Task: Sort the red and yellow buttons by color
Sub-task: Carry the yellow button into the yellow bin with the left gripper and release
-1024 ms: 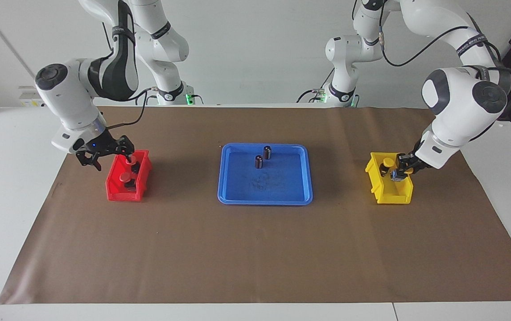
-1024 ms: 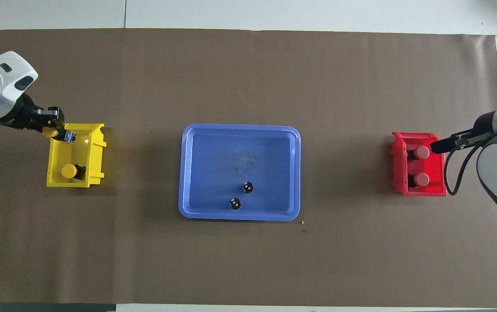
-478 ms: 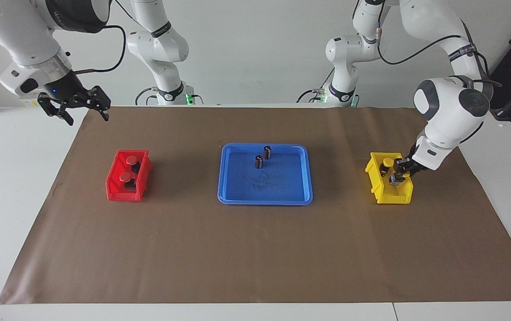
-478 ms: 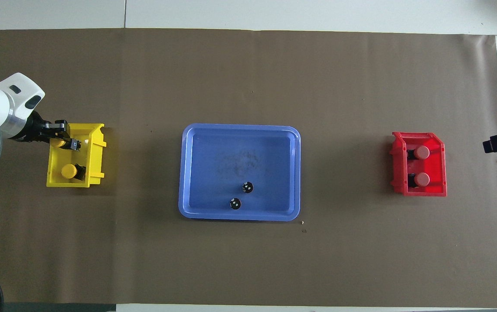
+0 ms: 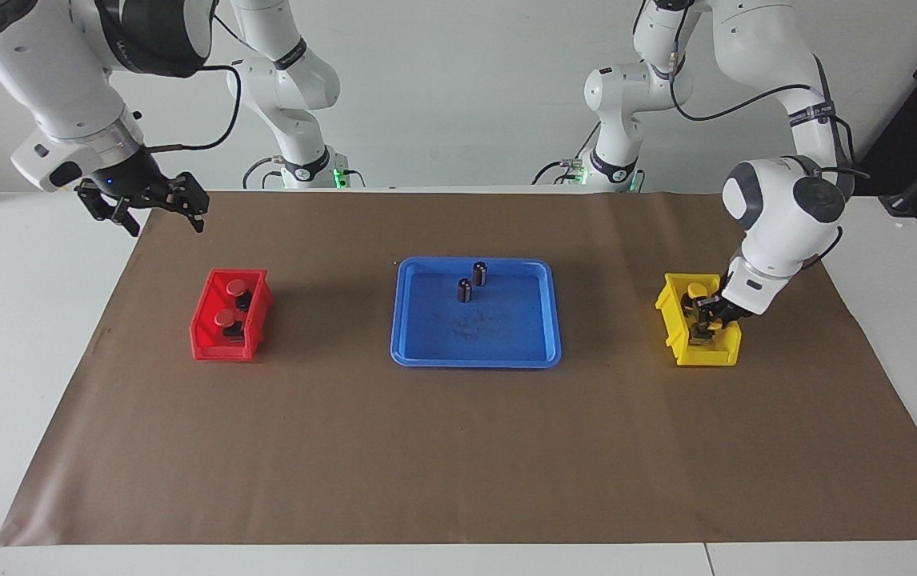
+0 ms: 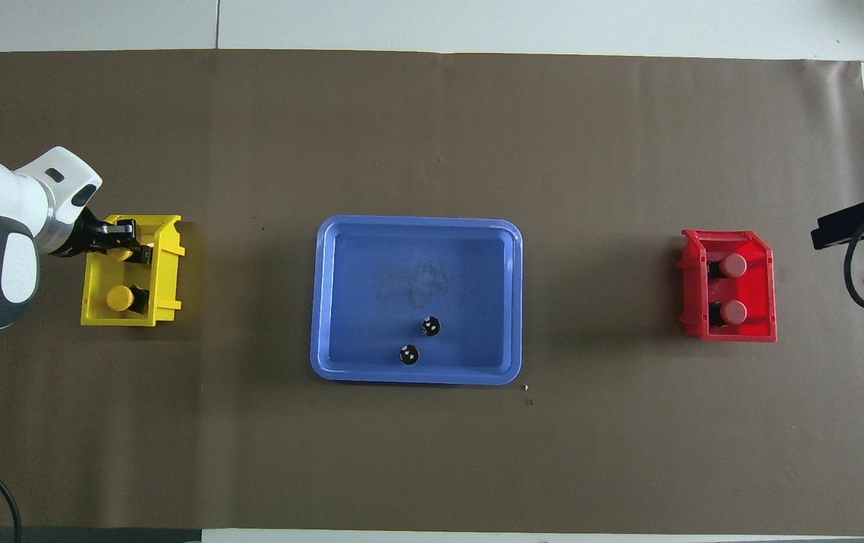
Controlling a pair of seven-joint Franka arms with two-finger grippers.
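Two red buttons (image 5: pixel 232 286) (image 5: pixel 224 318) sit in the red bin (image 5: pixel 218 349), also seen in the overhead view (image 6: pixel 733 265) (image 6: pixel 733 311). My right gripper (image 5: pixel 162 221) is open and empty, raised over the mat at the end of the red bin nearer the robots; in the overhead view (image 6: pixel 845 228) it is beside the red bin (image 6: pixel 771 290). My left gripper (image 5: pixel 705 318) is down inside the yellow bin (image 5: pixel 706 353), shut on a yellow button (image 6: pixel 120 254). The other yellow button (image 6: pixel 120 299) (image 5: pixel 694 291) rests in the same bin (image 6: pixel 171 264).
A blue tray (image 5: pixel 474 340) lies mid-mat between the bins and holds two small dark cylinders with silvery tops (image 5: pixel 480 273) (image 5: pixel 465 290). They also show in the overhead view (image 6: pixel 430 326) (image 6: pixel 408 354). Brown paper covers the table.
My right gripper left the red bin, rose toward the robots' edge, and now sits slightly lower. My left gripper has carried the yellow button down into the yellow bin.
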